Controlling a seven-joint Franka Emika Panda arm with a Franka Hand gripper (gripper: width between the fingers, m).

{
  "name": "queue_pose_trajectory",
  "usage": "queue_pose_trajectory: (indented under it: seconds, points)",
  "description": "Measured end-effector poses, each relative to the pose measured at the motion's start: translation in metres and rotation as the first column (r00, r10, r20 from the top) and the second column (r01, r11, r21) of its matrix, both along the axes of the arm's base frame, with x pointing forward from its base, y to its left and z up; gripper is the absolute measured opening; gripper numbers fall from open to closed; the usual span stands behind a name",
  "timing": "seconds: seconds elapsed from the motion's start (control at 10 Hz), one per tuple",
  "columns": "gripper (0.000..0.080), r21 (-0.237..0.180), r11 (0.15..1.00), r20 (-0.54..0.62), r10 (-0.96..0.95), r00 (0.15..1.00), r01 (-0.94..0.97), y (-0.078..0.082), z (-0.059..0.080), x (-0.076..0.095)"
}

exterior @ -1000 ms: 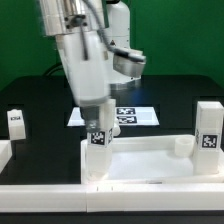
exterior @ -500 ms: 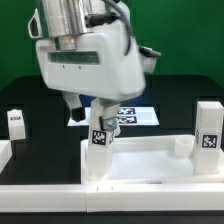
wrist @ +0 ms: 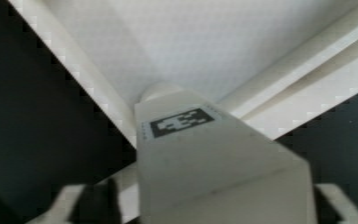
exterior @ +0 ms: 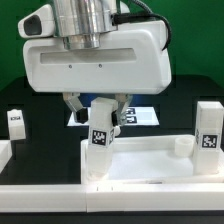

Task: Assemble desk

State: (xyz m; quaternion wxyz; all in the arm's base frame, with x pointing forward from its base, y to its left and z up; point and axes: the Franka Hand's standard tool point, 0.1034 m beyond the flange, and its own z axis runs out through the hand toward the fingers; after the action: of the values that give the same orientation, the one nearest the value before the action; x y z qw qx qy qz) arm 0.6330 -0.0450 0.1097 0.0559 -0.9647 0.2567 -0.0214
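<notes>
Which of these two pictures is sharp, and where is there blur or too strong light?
Exterior view: the white robot tool is near the lens, bright and almost without detail; the black-and-white tag on the white plastic blocky leg is readable. Wrist view: the same leg fills the picture out of focus, and its tag is smeared.

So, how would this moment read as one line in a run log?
fingers: straddling leg, grip unclear | leg: upright at tabletop corner
</notes>
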Motion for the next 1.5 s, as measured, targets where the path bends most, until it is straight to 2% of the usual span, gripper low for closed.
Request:
queue_pose_trajectory:
  seconds: [0.1,0.2,0.4,0.6,0.7,0.8,0.9,1.1,1.2,1.3,1.4,1.5]
  points:
    - [0.0399,-0.002,1.000,-0.004,-0.021,1.000,0.021,-0.004,-0.001,-0.001]
    - [0.0291,0.007,0.993,-0.011,-0.118,0.993,0.118,-0.011,-0.002,-0.001]
    - [0.0289,0.021,0.959,-0.026,-0.281,0.959,0.282,-0.017,-0.002,-0.001]
    - [0.0289,0.033,0.794,-0.074,-0.604,0.794,0.607,-0.013,-0.003,-0.001]
    - [0.0289,0.038,0.674,-0.102,-0.732,0.674,0.738,-0.011,-0.004,0.000]
    - [0.0290,0.063,0.466,-0.160,-0.868,0.470,0.883,-0.014,-0.004,0.000]
    - [0.0290,0.068,0.406,-0.180,-0.894,0.411,0.911,-0.014,-0.004,0.000]
    - [0.0290,0.068,0.413,-0.179,-0.890,0.419,0.908,-0.012,-0.004,0.000]
    - [0.0379,0.070,0.435,-0.175,-0.881,0.440,0.898,-0.011,-0.005,0.000]
    - [0.0379,0.079,0.615,-0.142,-0.772,0.620,0.784,-0.006,-0.003,0.001]
    - [0.0563,0.082,0.723,-0.140,-0.673,0.726,0.686,0.001,-0.002,0.000]
    - [0.0631,0.083,0.763,-0.126,-0.631,0.766,0.642,-0.001,-0.003,0.000]
